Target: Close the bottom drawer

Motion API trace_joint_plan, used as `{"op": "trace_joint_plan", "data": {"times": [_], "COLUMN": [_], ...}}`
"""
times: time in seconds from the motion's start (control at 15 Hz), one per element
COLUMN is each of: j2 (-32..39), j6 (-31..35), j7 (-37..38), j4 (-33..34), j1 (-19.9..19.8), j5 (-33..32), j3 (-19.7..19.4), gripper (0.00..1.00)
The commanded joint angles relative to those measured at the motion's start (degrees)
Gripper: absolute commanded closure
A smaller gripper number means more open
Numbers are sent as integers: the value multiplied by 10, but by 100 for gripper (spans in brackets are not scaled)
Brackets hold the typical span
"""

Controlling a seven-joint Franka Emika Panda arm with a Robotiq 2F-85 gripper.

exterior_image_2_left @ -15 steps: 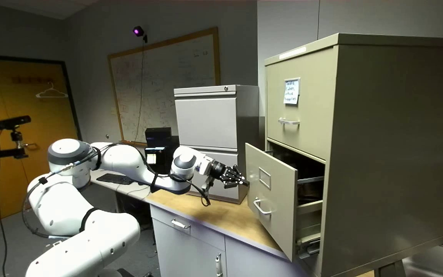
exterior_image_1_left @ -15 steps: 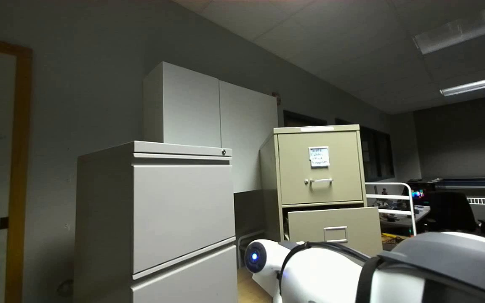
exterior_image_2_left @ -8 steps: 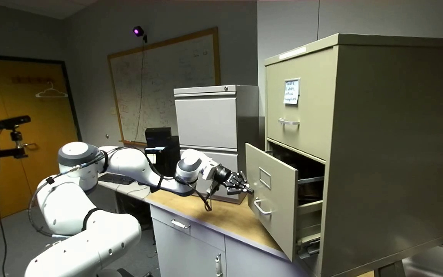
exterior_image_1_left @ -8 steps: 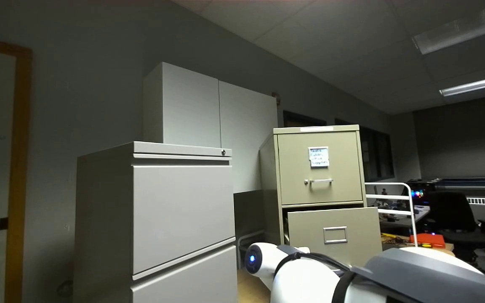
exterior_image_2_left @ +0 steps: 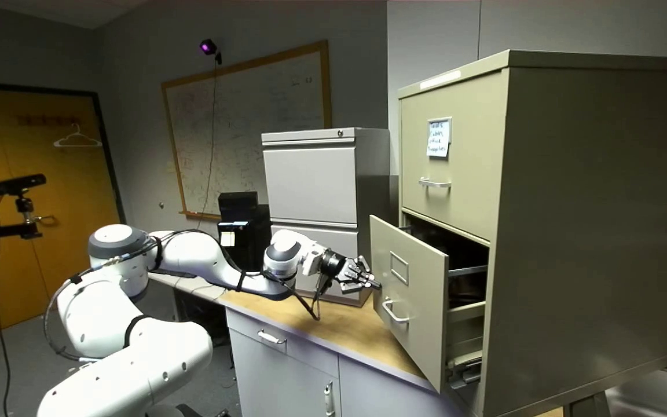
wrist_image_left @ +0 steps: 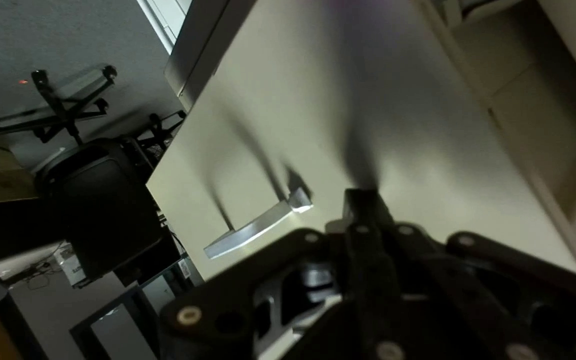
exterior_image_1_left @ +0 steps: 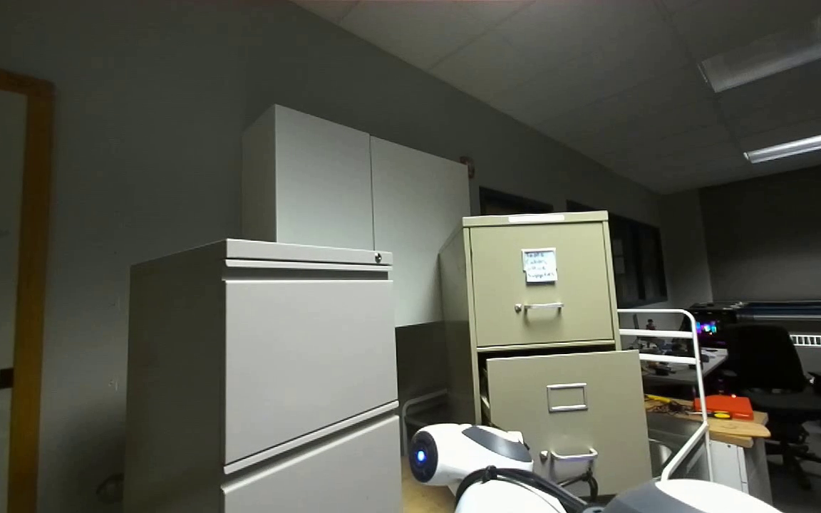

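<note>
The bottom drawer (exterior_image_2_left: 423, 289) of the beige filing cabinet (exterior_image_2_left: 588, 231) is pulled out, with its interior open to view. Its front also shows in an exterior view (exterior_image_1_left: 613, 399) and in the wrist view (wrist_image_left: 313, 100). Its silver handle (exterior_image_2_left: 394, 313) is on the lower half of the front, and shows beside my fingers in the wrist view (wrist_image_left: 253, 230). My gripper (exterior_image_2_left: 377, 285) is shut and empty, pointing at the drawer front above the handle. In the wrist view the joined fingertips (wrist_image_left: 363, 197) are at or very near the front; I cannot tell whether they touch.
A grey cabinet (exterior_image_2_left: 310, 185) stands behind the arm on the wooden countertop (exterior_image_2_left: 333, 324). The beige cabinet's top drawer (exterior_image_2_left: 455, 156) is shut. A white rail (exterior_image_1_left: 695, 356) stands beside the beige cabinet. A camera on a stand (exterior_image_2_left: 12, 185) is behind the arm.
The arm has lowered and reached forward; the gripper has moved slightly down and closer to the drawer front. The drawer shows no visible movement. The lower handle has come into sight past the arm.
</note>
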Motion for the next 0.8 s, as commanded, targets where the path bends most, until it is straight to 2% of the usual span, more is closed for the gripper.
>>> {"op": "trace_joint_plan", "data": {"times": [0.0, 0.27, 0.47, 0.6, 0.73], "j2": [-53, -66, -51, -48, -37], "j6": [56, 81, 122, 184, 273], "j7": [19, 18, -3, -14, -33], "j4": [34, 30, -35, -78, -115], "j1": [-29, -27, 30, 59, 77], "j5": [1, 2, 9, 11, 19], "j3": [-13, -14, -54, -88, -123], "gripper": [100, 100, 100, 100, 100]}}
